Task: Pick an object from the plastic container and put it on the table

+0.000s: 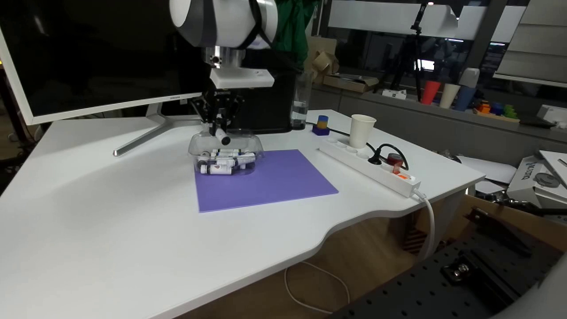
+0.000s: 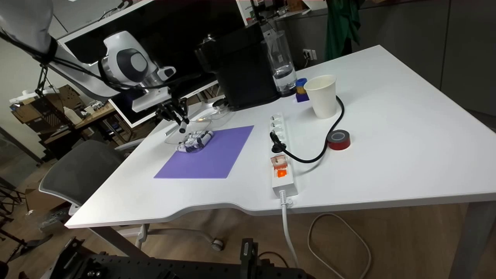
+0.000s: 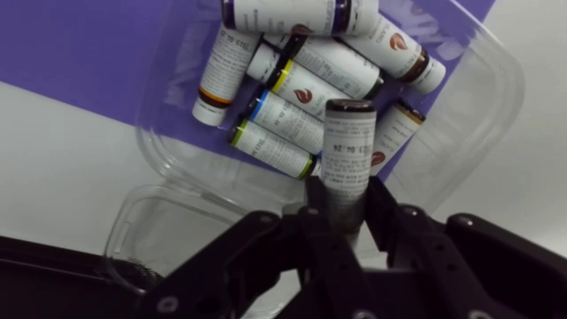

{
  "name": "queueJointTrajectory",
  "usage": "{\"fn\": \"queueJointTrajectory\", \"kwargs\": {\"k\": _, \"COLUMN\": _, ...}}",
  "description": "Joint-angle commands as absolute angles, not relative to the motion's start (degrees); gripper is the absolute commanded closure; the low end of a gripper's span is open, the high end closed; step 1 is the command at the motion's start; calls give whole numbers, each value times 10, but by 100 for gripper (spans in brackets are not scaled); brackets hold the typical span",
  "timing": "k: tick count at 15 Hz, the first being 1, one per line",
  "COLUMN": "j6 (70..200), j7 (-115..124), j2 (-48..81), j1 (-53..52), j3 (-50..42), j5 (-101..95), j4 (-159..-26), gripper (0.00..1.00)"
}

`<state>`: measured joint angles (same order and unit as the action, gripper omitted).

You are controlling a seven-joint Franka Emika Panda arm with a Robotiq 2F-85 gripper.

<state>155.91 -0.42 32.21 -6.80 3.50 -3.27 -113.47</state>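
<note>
White-and-grey arm [image 2: 83,79] angled down in both exterior views, bent at wrist [image 2: 131,62]. Black gripper [image 3: 346,188] pointing pretty much straight down, fingers [image 3: 379,201] in pinch grip, tips bit apart.

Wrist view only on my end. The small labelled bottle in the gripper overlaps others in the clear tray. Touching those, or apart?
Observer: Apart. In an exterior view, a gap shows between the held bottle and the other bottles in the clear plastic tray.
Operator: Good. Anything standing on the desk outside my frame?
Observer: Yes. In both exterior views, a white paper cup stands beside the white power strip.
</note>
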Motion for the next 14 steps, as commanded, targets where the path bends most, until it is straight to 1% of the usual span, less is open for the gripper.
{"fn": "queueJointTrajectory", "kwargs": {"k": 1, "j6": 1595, "j7": 28, "j2": 243, "j1": -66, "j3": 11, "j5": -32, "j4": -1244, "gripper": 93}}
{"fn": "queueJointTrajectory", "kwargs": {"k": 7, "j6": 1649, "j7": 44, "j2": 194, "j1": -36, "j3": -9, "j5": -4, "j4": -1359, "gripper": 93}}
{"fn": "queueJointTrajectory", "kwargs": {"k": 13, "j6": 1686, "j7": 29, "j2": 211, "j1": 10, "j3": -3, "j5": 38, "j4": -1395, "gripper": 93}}
{"fn": "queueJointTrajectory", "kwargs": {"k": 14, "j6": 1689, "j7": 29, "j2": 214, "j1": 16, "j3": 0, "j5": 46, "j4": -1398, "gripper": 47}}
